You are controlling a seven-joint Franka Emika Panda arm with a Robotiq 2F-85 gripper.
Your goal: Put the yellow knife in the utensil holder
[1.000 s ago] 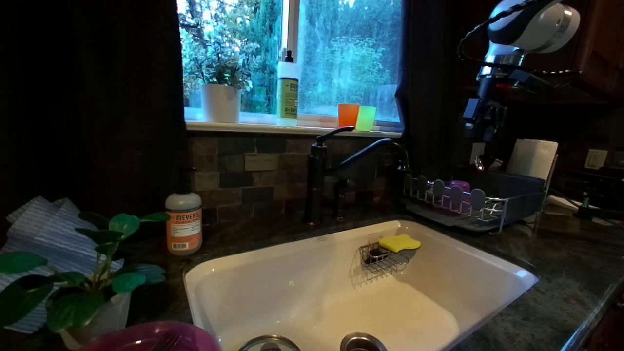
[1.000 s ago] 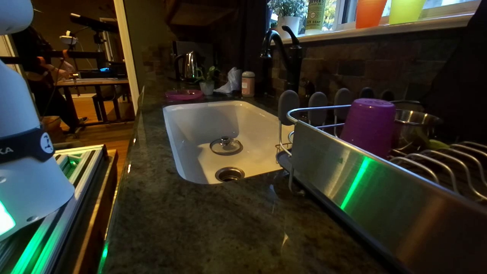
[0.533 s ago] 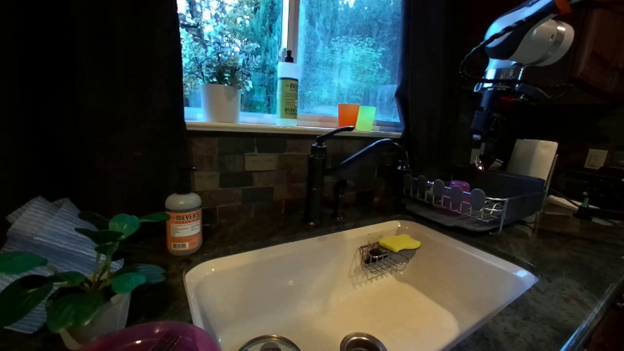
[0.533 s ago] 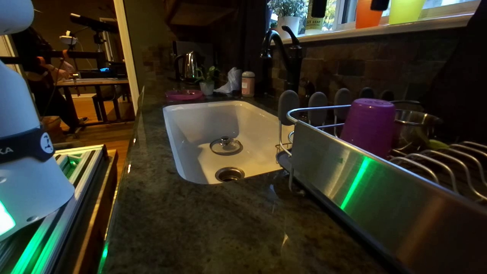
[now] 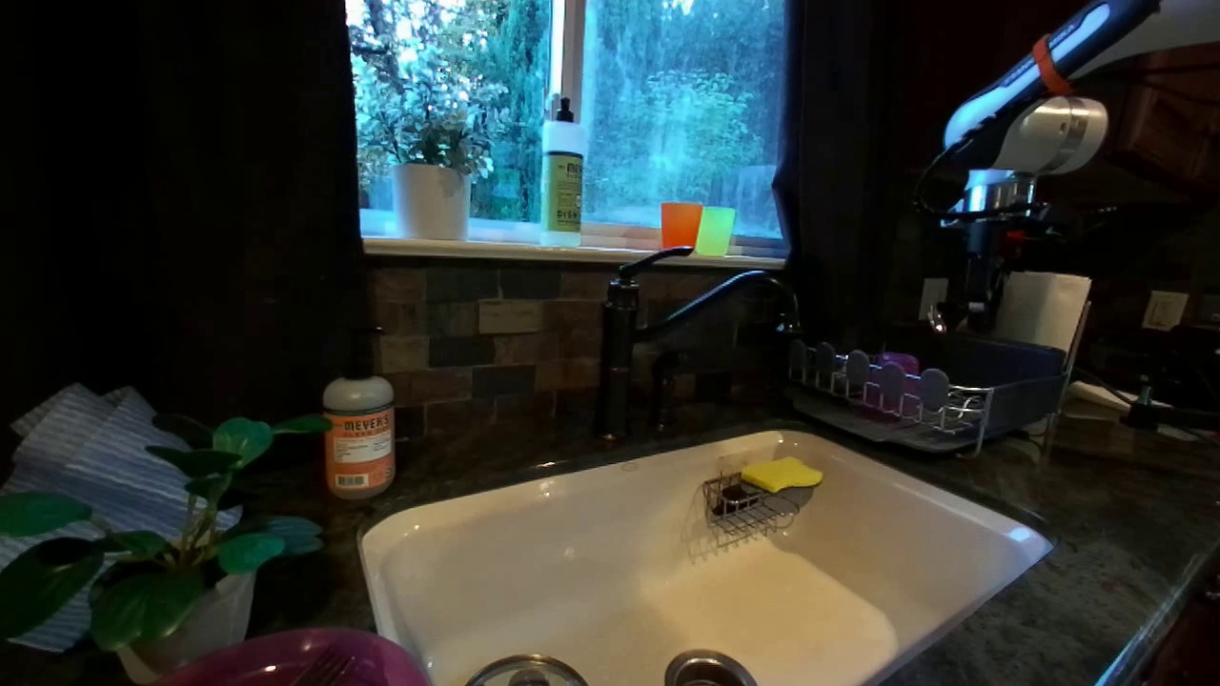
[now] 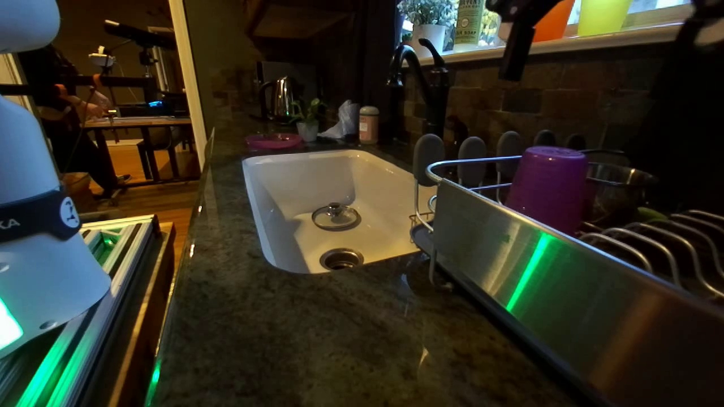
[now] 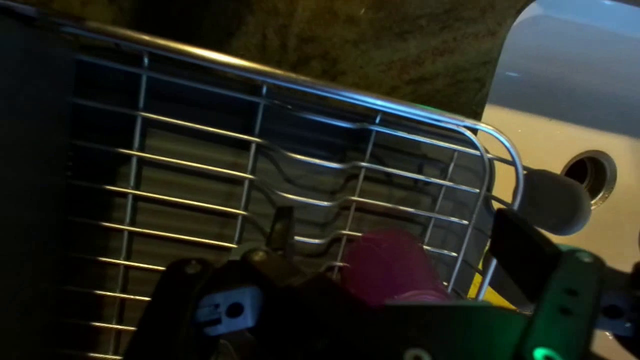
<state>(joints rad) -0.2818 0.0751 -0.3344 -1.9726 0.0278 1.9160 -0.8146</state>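
Note:
No yellow knife can be made out. A small yellow-green thing [image 6: 650, 213] lies in the dish rack [image 6: 509, 243], but I cannot tell what it is. No utensil holder shows clearly; a dark wall [image 7: 35, 175] fills the left edge of the wrist view. My gripper [image 7: 397, 232] is open with nothing between its fingers. It hangs over the rack, above an upside-down purple cup [image 7: 390, 265]. The gripper [image 5: 979, 300] also shows dark above the rack in an exterior view. One finger [image 6: 516, 53] shows at the top of an exterior view.
A metal bowl [image 6: 622, 175] stands behind the purple cup [image 6: 548, 189] in the rack. Grey-tipped prongs [image 6: 429, 158] rise at the rack's end. The white sink [image 5: 953, 495] adjoins, with a wire caddy and yellow sponge [image 5: 782, 474]. The faucet [image 5: 620, 353] stands behind the sink.
My gripper has come down toward the dish rack and shifted slightly right in an exterior view. Its finger has come into sight at the top of an exterior view. The objects have not moved.

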